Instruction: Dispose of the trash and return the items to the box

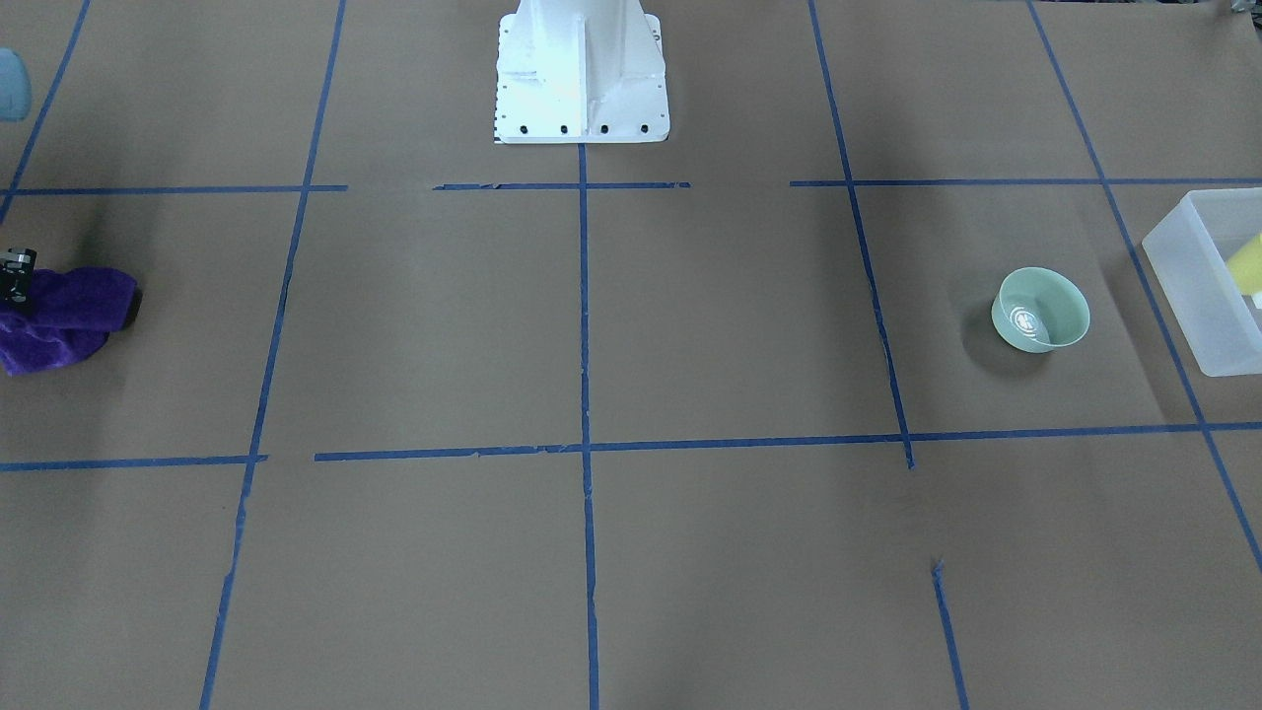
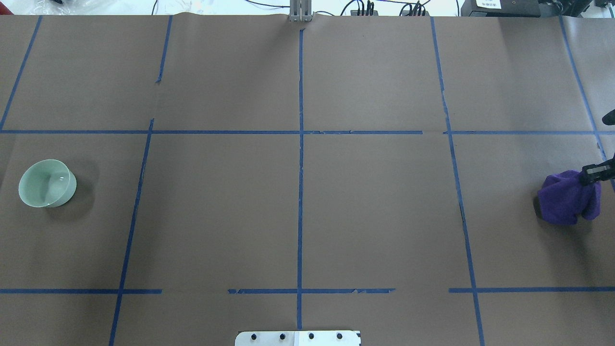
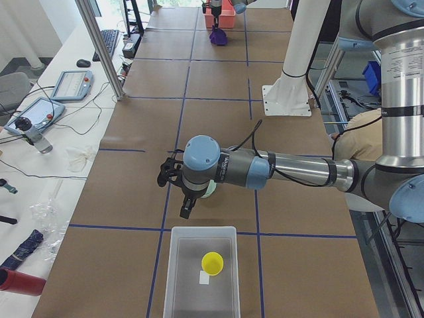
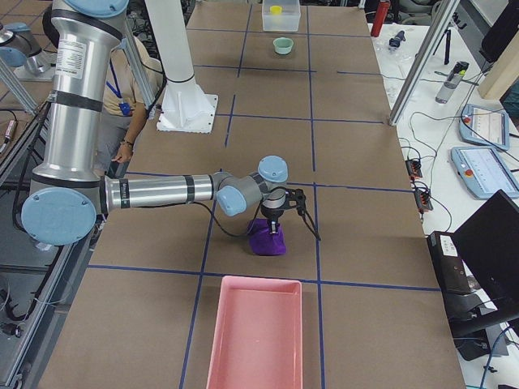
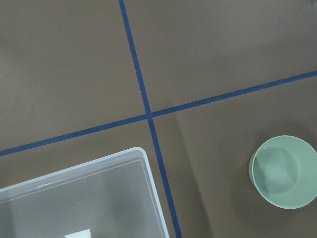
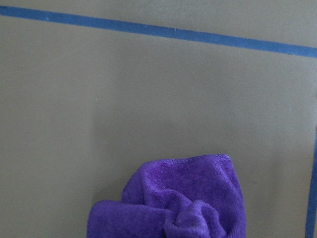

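Note:
A bunched purple cloth (image 2: 567, 199) lies at the table's right end; it also shows in the front view (image 1: 59, 316), the right side view (image 4: 266, 241) and the right wrist view (image 6: 188, 198). My right gripper (image 2: 593, 174) is shut on the top of the cloth. A pale green bowl (image 2: 47, 182) stands upright and empty at the left end, beside a clear plastic box (image 1: 1208, 286). My left gripper (image 3: 173, 189) hovers above the bowl near the box (image 3: 202, 271); I cannot tell whether it is open.
The clear box holds a yellow round item (image 3: 212, 263) and a small white piece (image 3: 204, 278). A pink tray (image 4: 255, 332) sits past the cloth at the right end. The white robot base (image 1: 580, 79) stands at the table's middle edge. Blue tape lines cross the brown tabletop.

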